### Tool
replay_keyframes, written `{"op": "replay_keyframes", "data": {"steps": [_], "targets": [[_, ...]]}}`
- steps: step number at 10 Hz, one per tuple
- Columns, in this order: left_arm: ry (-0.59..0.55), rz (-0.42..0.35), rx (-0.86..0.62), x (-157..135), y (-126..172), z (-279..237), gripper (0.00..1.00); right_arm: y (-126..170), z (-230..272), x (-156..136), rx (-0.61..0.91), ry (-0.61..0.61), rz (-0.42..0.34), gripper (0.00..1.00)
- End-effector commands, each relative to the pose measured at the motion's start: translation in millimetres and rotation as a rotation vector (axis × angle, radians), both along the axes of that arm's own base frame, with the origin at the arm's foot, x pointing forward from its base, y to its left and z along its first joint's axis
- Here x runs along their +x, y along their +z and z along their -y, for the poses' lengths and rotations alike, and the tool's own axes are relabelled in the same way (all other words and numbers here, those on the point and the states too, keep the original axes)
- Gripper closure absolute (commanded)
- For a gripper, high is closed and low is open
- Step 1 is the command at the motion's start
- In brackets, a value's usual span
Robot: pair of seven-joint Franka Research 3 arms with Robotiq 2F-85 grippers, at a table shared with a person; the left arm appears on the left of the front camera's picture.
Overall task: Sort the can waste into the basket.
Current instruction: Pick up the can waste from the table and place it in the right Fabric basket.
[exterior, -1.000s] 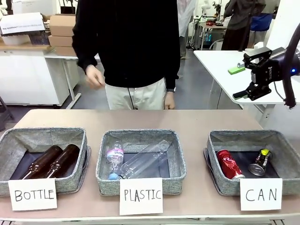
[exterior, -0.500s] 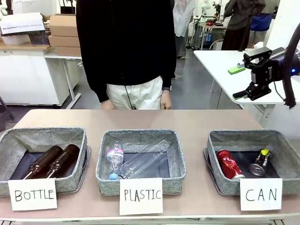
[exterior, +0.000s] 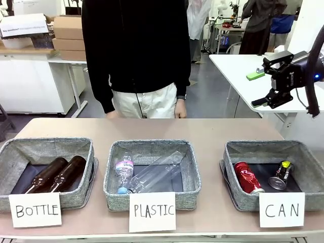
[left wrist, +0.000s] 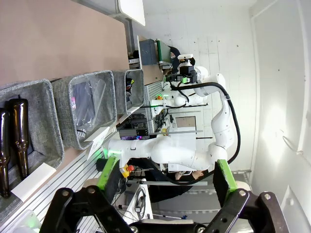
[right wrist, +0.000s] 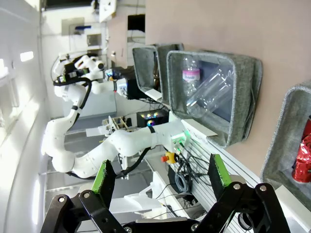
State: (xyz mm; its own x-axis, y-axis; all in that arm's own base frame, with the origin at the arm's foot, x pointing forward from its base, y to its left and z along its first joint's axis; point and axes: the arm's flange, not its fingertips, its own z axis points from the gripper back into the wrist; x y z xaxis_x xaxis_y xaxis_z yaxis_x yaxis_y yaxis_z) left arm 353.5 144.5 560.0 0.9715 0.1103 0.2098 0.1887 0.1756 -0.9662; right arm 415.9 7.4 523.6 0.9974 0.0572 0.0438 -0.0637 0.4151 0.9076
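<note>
The grey basket (exterior: 237,195) behind the white "CAN" card (exterior: 281,209) stands at the table's front right. A red can (exterior: 247,177) lies on its dark floor at the left, and a dark silvery can (exterior: 281,175) with a yellow-green patch lies to the right. My right gripper (exterior: 258,89) hangs open and empty high above the table's right end. In the right wrist view its fingers (right wrist: 160,174) are spread, with the red can (right wrist: 303,155) and basket wall (right wrist: 284,141) at the right edge. My left gripper (left wrist: 165,174) is open and empty, with the basket (left wrist: 135,87) far off.
A "PLASTIC" basket (exterior: 190,195) with clear bottles stands front centre, and a "BOTTLE" basket (exterior: 76,197) with brown glass bottles front left. A person in a black top (exterior: 136,50) stands at the far edge, hands down. A white table (exterior: 238,71) stands behind my right gripper.
The person lowered the raised hand. Neither arm has moved, and the cans lie as before.
</note>
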Motion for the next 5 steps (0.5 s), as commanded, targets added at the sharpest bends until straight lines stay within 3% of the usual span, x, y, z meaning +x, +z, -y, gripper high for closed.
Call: {"op": "replay_keyframes", "data": {"steps": [1, 5], "targets": [[-0.011, -0.009, -0.001, -3.3, 2.5, 0.7, 0.00, 4.2, -0.2, -0.2, -0.009, -0.010, -0.003, 0.00], [-0.011, -0.009, -0.001, -3.3, 2.5, 0.7, 0.00, 4.2, -0.2, -0.2, -0.009, -0.010, -0.003, 0.00]]}}
